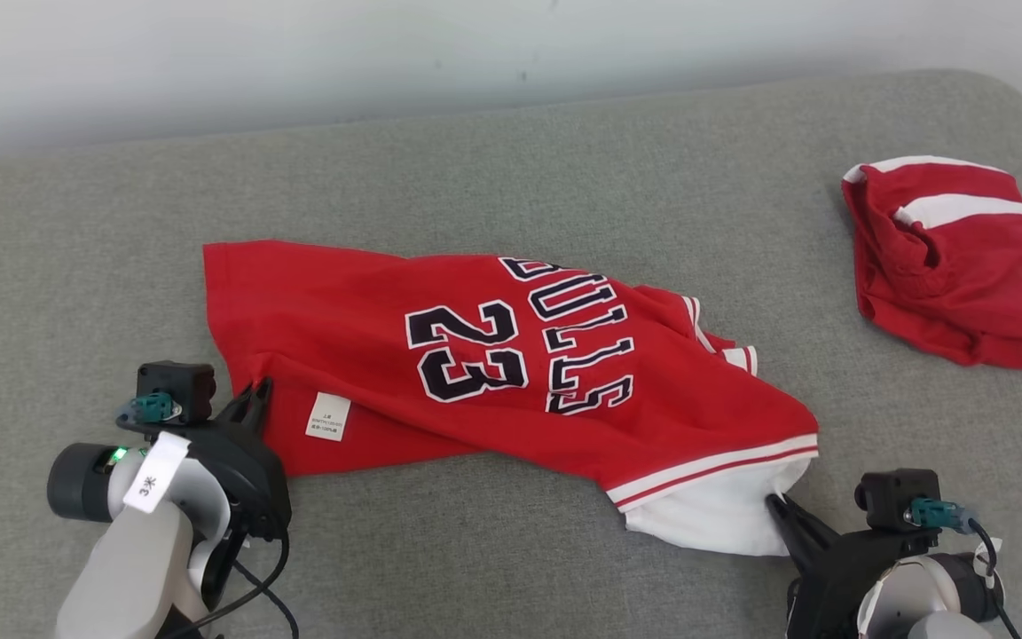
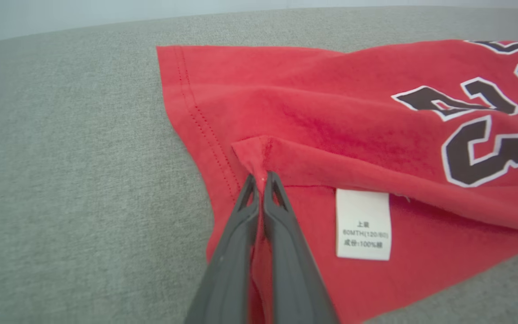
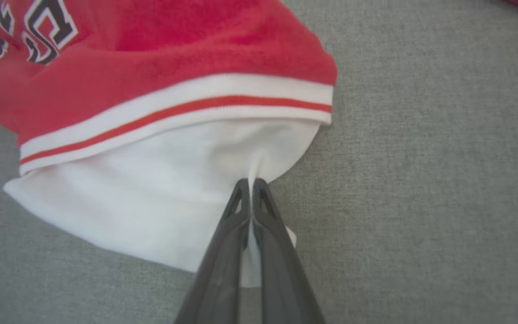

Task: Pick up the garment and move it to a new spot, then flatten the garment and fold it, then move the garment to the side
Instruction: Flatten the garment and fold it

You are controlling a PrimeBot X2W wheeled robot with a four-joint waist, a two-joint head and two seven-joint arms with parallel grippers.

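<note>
grey cushion [image 1: 511, 169]; left jaws tight on red jersey [image 1: 342, 311] hem, right jaws tight on its white edge

Grey couch [image 1: 564, 160], pale wall [image 1: 298, 53]

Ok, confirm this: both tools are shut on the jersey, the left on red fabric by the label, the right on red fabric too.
Wrong on the right tool: it pinches white fabric of the jersey, as the right wrist view shows. The rest holds.
</note>
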